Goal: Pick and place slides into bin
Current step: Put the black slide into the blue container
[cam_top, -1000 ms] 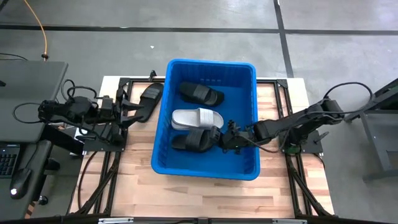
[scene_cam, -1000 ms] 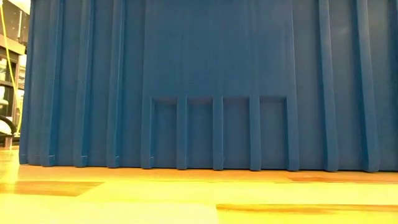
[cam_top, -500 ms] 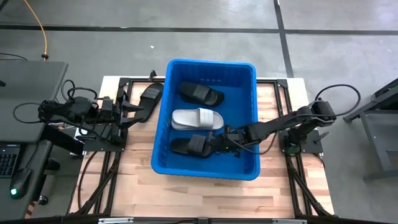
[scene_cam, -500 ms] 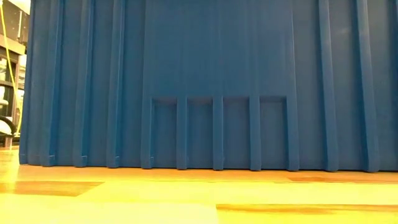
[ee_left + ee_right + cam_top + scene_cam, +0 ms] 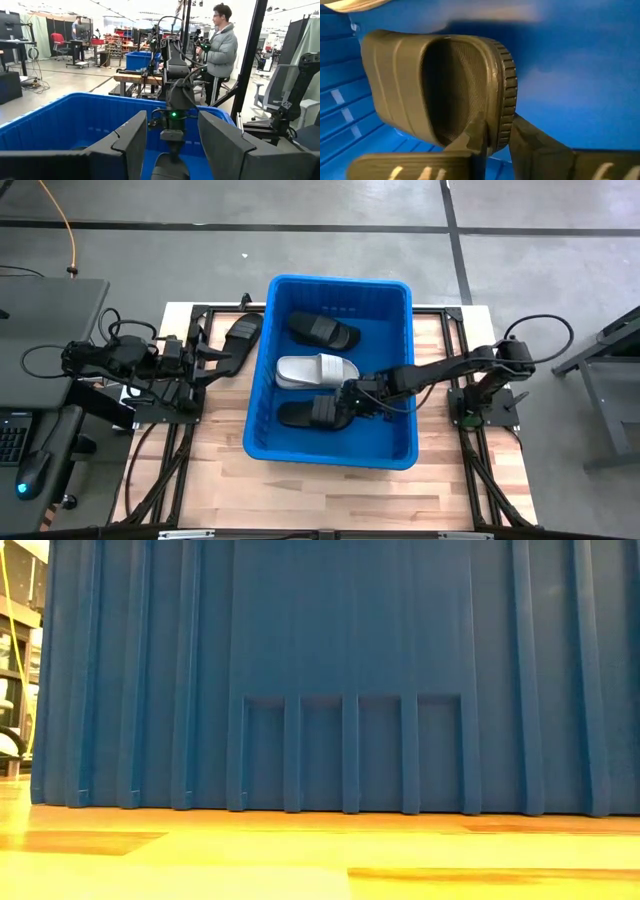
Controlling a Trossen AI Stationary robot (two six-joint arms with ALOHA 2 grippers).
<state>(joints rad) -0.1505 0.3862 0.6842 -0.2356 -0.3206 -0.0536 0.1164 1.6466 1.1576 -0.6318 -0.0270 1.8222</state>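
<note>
Your right tool [image 5: 348,402] is clamped on the black slide's [image 5: 312,414] heel rim, low inside the bin [image 5: 338,452]; part the fingers fully before lifting (left tool [image 5: 172,145], gaping, waits outside the bin).

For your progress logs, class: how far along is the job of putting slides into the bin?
Done: a black slide and a white slide lie in the bin. In hand: the right gripper grips another black slide inside. Left: one black slide at the left gripper.

even bright light, soft shadows, close-ups blurred
</note>
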